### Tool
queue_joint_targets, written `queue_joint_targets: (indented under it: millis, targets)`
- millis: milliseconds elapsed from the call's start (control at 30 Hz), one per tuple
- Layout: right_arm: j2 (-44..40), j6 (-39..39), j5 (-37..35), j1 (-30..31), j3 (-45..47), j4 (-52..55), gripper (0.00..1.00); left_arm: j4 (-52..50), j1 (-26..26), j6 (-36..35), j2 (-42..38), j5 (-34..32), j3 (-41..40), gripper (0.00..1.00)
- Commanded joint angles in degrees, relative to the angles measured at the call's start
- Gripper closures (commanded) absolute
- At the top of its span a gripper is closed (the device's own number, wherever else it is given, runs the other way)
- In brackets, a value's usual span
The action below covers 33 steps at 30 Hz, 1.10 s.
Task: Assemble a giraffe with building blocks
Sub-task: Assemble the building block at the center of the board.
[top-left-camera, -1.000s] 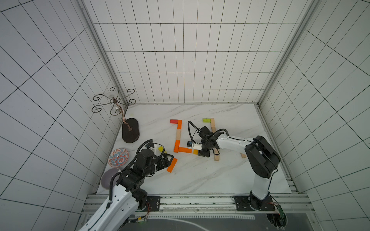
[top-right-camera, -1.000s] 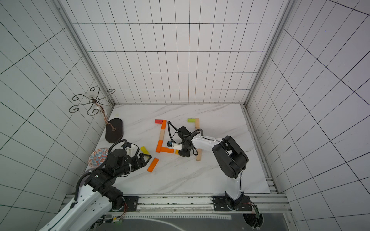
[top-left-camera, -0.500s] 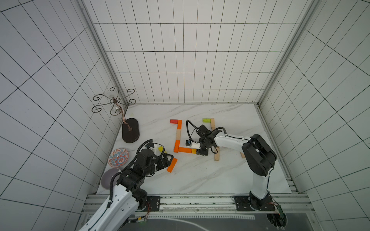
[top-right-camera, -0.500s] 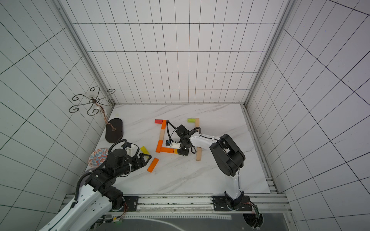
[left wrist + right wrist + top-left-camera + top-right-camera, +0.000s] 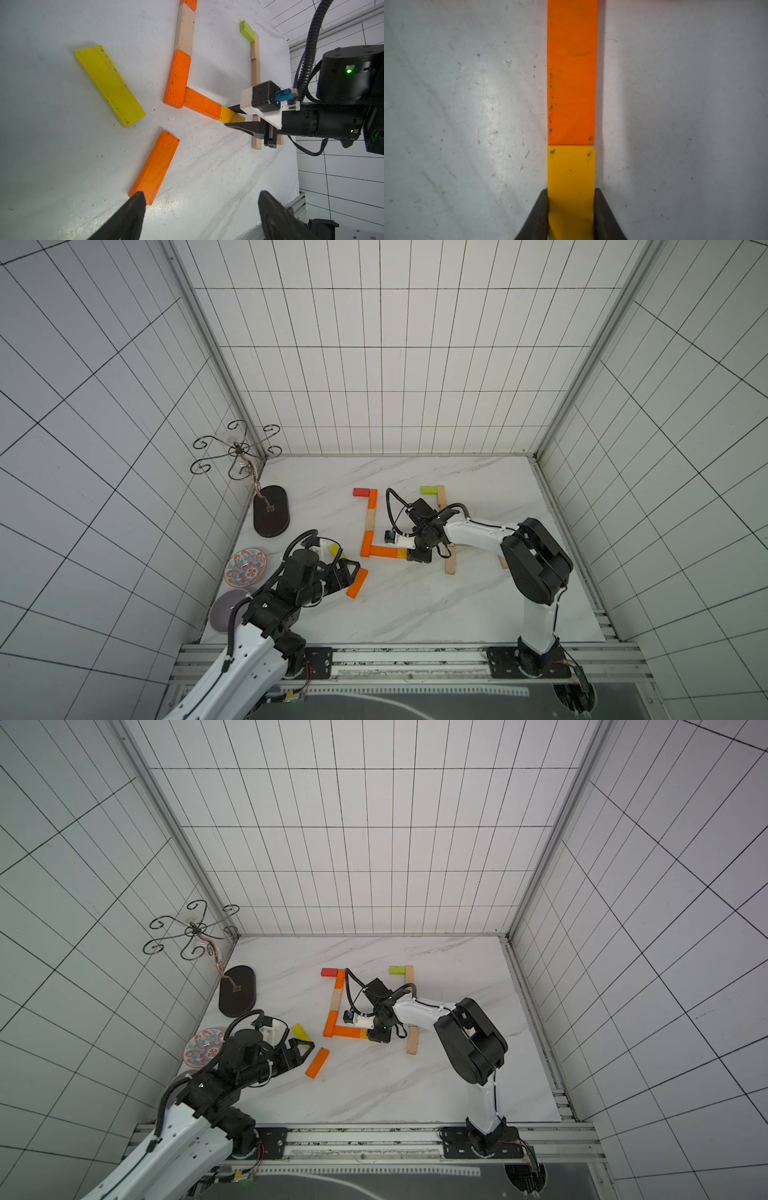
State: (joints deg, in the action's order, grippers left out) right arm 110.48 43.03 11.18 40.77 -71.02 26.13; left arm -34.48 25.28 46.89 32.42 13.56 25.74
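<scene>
Clearly, we see right pincer (image 5: 571,190) pinching short yellow block (image 5: 571,166), its end butted against orange block (image 5: 572,72) on table (image 5: 467,104). Yellow block's rear end cut off by frame edge; in both top views pincer body covers most of it. Left pincer (image 5: 200,194) spread wide, holding nothing. One tip overlaps loose orange block (image 5: 154,166); contact we cannot tell. Long yellow block (image 5: 108,85) lies apart.

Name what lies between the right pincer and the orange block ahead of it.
A yellow block, gripped by the right pincer and butted against the orange block, as the right wrist view shows.
</scene>
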Motion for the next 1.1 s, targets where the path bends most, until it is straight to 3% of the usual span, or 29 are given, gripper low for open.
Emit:
queue_joint_targets:
  millis: [0, 200, 633, 867, 1067]
  targets:
    - [2.5, 1.3, -0.4, 0.0, -2.7, 2.7, 0.72, 0.9, -0.3, -0.5, -0.5, -0.6, -0.5, 0.15]
    - [2.4, 1.4, -0.9, 0.0, -2.5, 2.5, 0.61, 0.9, -0.3, -0.5, -0.4, -0.6, -0.6, 0.15]
    - [1.9, 1.4, -1.3, 0.0, -3.2, 2.6, 0.49, 0.7, -0.3, -0.4, -0.6, -0.9, -0.7, 0.15]
    - [-3.1, 0.5, -1.8, 0.0, -4.2, 3.0, 0.42, 0.6, -0.6, -0.2, -0.3, -2.1, -0.8, 0.13]
    - [-12.4, -2.8, -0.7, 0.3, -2.1, -0.1, 0.4, 0.9, -0.6, -0.5, 0.6, -3.3, -0.9, 0.13]
